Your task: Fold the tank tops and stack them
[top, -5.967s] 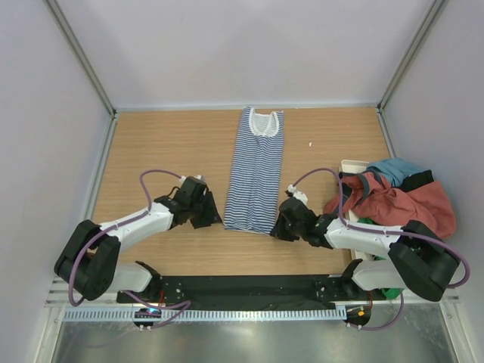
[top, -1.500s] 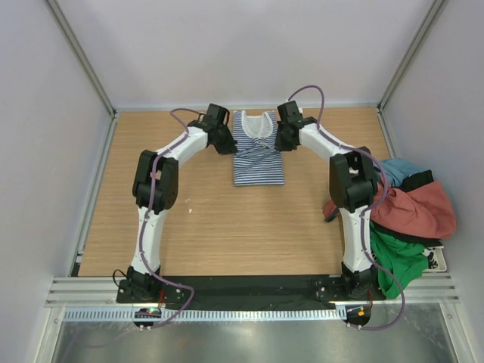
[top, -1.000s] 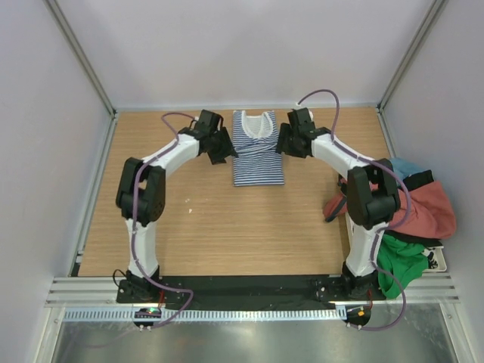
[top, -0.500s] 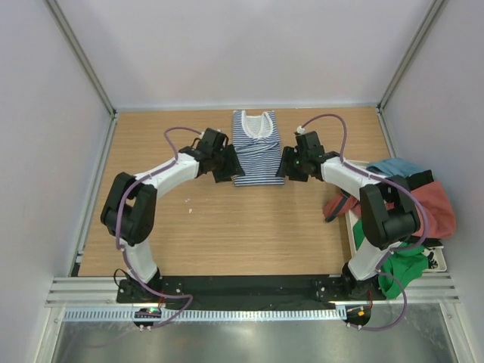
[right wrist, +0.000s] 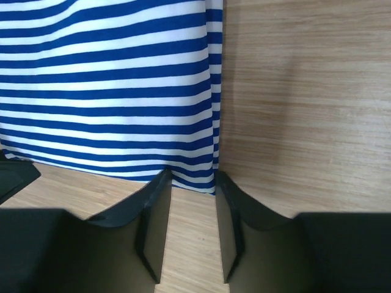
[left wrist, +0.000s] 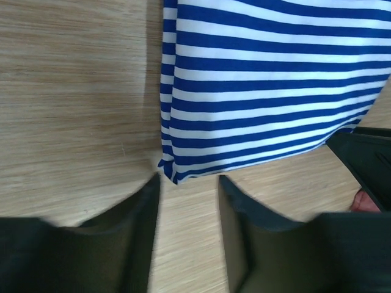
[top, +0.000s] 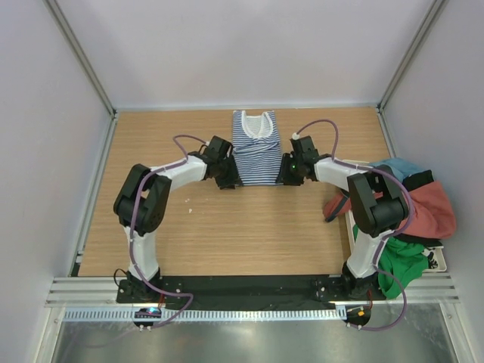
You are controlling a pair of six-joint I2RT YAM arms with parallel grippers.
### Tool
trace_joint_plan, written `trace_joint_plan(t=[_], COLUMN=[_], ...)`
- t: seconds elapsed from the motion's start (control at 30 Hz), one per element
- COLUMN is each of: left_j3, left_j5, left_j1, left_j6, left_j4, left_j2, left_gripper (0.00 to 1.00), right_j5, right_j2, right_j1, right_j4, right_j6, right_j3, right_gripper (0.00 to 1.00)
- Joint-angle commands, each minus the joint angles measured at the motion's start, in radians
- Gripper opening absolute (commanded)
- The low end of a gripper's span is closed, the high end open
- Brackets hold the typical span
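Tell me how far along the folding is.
Done: the striped top lies short, apparently folded once. In hand: left pincer and right pincer, both open, sit at its near corners. Remaining: the red top, unfolded in the pile at right, and the stacking.

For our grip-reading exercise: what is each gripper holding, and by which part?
Nothing. The left gripper and right gripper stand open at the striped top's near corners.

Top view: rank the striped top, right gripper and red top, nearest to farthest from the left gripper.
1. Striped top, right at the left gripper fingertips.
2. Right gripper, at the top's opposite near corner.
3. Red top, in the pile far right.
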Motion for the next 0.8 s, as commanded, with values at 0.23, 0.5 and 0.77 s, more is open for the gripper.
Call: trace_joint_plan(t=[0.23, 0.5, 0.77], left_j3=[-0.047, -0.254, -0.498], left_j5=[-0.068, -0.093, -0.135], left_j1=[-0.005, -0.028, -0.114], left_j6=[0.029, 0.035, -0.017], left_j4=[0.053, 0.042, 0.033], left_j2=[-0.042, -0.229, -0.45], left_gripper=[0.0, 0.0, 0.0], right_j5=[-0.021, -0.036, 0.039], right_j2=[-0.024, -0.194, -0.441], right_j1=[-0.002, 0.036, 0.168], right_j4=[0.022, 0.021, 0.004], right_j6=[-0.007, 0.016, 0.114], right_j3=[-0.036, -0.246, -0.452], right_gripper=[0.02, 0.01, 0.18])
